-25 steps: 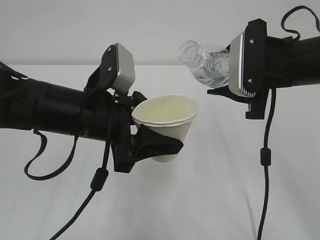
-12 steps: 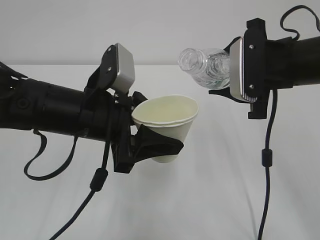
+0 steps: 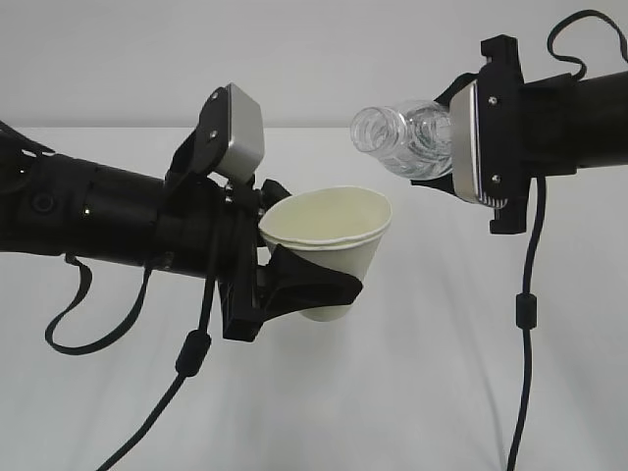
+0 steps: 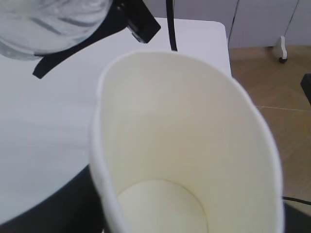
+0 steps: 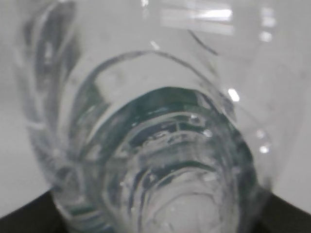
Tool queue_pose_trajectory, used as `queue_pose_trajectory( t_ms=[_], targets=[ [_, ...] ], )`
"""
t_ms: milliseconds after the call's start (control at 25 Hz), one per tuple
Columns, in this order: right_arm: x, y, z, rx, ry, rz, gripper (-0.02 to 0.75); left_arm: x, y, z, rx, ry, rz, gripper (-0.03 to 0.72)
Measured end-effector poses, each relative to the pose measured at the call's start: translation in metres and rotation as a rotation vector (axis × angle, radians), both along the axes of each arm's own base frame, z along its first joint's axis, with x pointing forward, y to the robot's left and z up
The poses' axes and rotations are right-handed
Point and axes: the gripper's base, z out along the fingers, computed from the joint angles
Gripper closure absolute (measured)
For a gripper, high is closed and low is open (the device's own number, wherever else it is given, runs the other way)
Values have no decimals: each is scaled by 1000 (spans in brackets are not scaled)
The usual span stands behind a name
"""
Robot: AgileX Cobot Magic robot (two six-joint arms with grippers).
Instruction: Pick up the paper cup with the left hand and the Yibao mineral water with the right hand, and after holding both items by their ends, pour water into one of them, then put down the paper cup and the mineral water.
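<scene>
Exterior view: one paper cup (image 3: 329, 247), one Yibao mineral water (image 3: 404, 138).

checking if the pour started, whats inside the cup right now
The cup looks empty in the left wrist view: bare cream walls and a dry-looking bottom, no water visible. The nearest bit of floor is hidden by the rim.

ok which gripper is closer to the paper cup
Left. The left gripper is clamped around the paper cup itself; the right gripper holds the bottle above and to the cup's right.
</scene>
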Motion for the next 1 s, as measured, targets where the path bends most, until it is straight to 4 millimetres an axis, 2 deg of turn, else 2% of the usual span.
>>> queue_pose_trajectory(
  t_ms=[840, 1000],
  targets=[
    [0, -1, 0, -63, -52, 34, 276, -2, -1, 1, -15, 5, -17, 263],
    [0, -1, 0, -79, -66, 45, 276, -7, -7, 0, -10, 7, -41, 264]
  ],
)
